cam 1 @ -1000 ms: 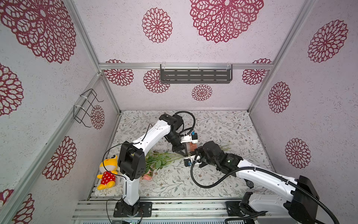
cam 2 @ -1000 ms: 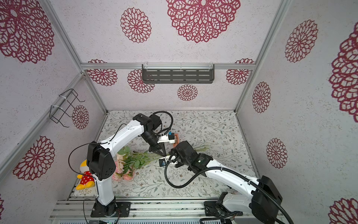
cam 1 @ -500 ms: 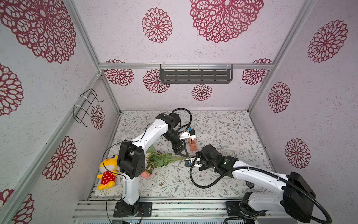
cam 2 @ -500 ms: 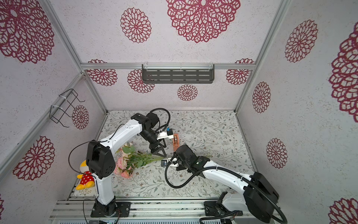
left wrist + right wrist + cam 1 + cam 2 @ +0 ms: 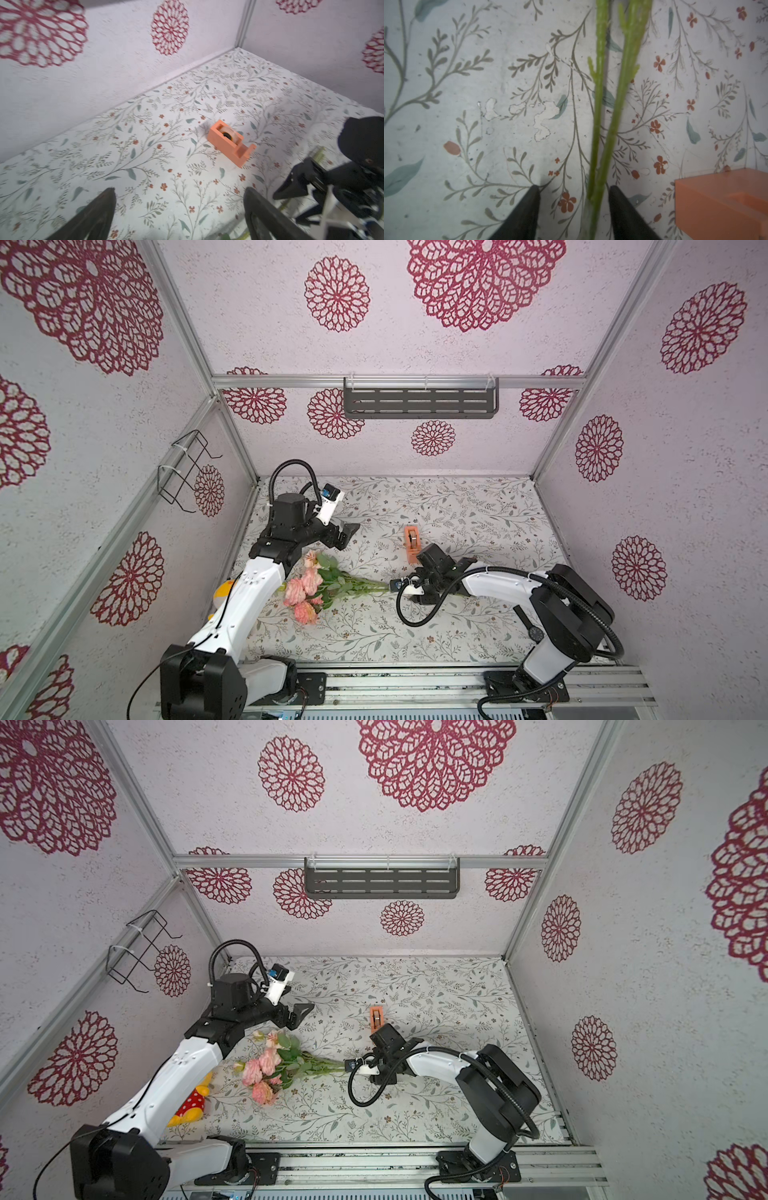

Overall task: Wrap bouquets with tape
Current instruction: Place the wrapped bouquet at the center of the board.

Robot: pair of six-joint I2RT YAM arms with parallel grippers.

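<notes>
Probably light, floppy and crushable at the blooms [image 5: 297,590], the bouquet [image 5: 337,587] lies with 2 stems [image 5: 600,124] unclamped between the parted fingers of the right claw [image 5: 573,188], tape dispenser [image 5: 720,199] just beside it, the left claw [image 5: 179,189] spread empty near the blooms, so pinch low on the stiffer stems.

Pink-bloomed bouquet [image 5: 309,587], orange tape dispenser [image 5: 411,545], floral-printed table [image 5: 478,514].

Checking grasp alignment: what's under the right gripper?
Between the open jaws of the right gripper, two green stems of the bouquet lie on the patterned table. In both top views the right arm covers that stretch.
</notes>
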